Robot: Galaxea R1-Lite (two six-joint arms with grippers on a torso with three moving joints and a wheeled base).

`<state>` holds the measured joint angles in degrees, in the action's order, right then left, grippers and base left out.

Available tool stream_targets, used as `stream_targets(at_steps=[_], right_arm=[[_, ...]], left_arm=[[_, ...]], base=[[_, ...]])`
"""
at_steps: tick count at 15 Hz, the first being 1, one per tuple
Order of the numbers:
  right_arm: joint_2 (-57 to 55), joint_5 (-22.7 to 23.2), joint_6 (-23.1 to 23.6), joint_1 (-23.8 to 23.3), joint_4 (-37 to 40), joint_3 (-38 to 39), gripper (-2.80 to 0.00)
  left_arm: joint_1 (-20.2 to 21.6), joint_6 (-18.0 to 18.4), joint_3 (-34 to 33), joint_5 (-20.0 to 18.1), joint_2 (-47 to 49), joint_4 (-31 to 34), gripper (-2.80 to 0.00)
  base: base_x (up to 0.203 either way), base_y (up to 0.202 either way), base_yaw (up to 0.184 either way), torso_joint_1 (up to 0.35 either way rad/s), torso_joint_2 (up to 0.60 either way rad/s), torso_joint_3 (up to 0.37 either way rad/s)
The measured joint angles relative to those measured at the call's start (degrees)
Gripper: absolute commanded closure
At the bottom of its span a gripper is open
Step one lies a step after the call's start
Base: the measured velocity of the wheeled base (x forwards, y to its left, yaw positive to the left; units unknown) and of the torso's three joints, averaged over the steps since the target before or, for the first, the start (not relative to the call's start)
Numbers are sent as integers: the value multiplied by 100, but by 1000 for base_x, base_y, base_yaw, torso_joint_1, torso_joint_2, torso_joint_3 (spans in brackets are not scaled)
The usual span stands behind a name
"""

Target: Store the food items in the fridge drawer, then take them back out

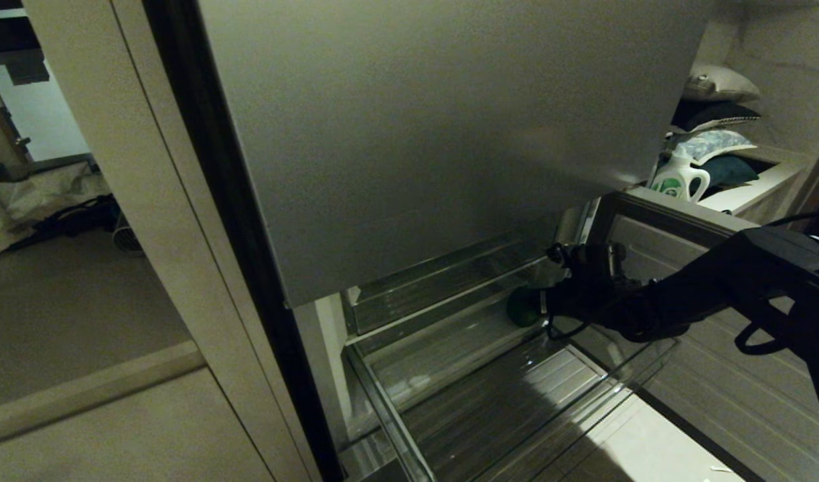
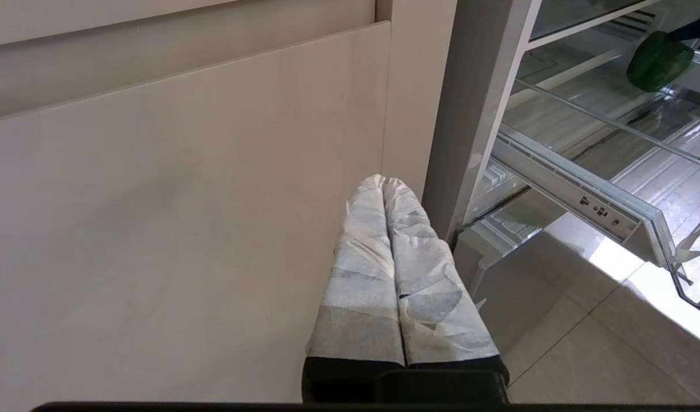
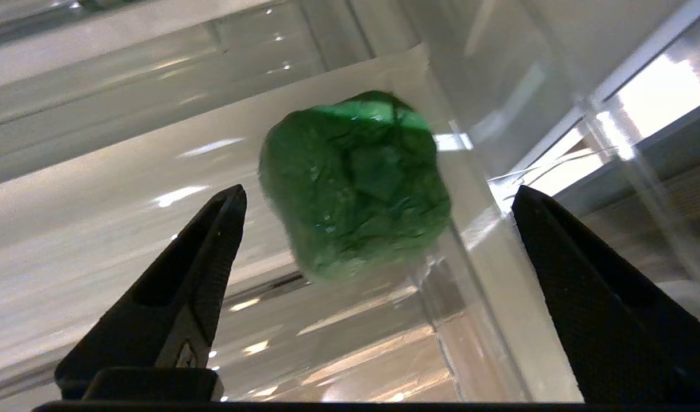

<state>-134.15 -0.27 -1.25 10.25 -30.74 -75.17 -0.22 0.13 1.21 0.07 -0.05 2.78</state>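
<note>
A robot's right end effector [image 1: 540, 304] reaches into the open lower compartment of a grey fridge [image 1: 449, 134], with the wide clear fridge drawer [image 1: 409, 435] pulled out below it. Its two black fingers [image 3: 195, 274] are spread wide, and the dark green food item [image 3: 355, 186] sits between them without touching either one. From the head view and the left wrist view, the green piece appears above the drawer's ribbed floor, close to a clear inner wall near the back; whether it rests on a ledge or on the drawer itself cannot be told. The tan potato-like piece is not visible in any view. The left end effector [image 2: 387, 186], its taped fingers pressed together and holding nothing, is parked low beside a pale cabinet panel [image 2: 184, 200] to the left of the fridge. Judging by the spread fingers around a free piece, the step in hand is either letting go or taking hold of the green item. To do it well, the arm should stay centred on the piece, keep both fingers clear of the transparent walls, which are hard to see, and move straight along its own line so as not to nudge the rounded piece, which looks likely to roll. A white-and-green detergent jug [image 1: 677, 179] stands on a shelf beyond the fridge, well apart.
</note>
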Motion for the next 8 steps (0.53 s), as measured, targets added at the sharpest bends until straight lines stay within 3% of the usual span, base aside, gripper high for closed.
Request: stream_targets(at_steps=[8], right_arm=[[-17,2,-18,67,315,-90,-280]], left_arm=[[0,0,2,0,0,2,0]], base=[[0,0,0,0,0,0]])
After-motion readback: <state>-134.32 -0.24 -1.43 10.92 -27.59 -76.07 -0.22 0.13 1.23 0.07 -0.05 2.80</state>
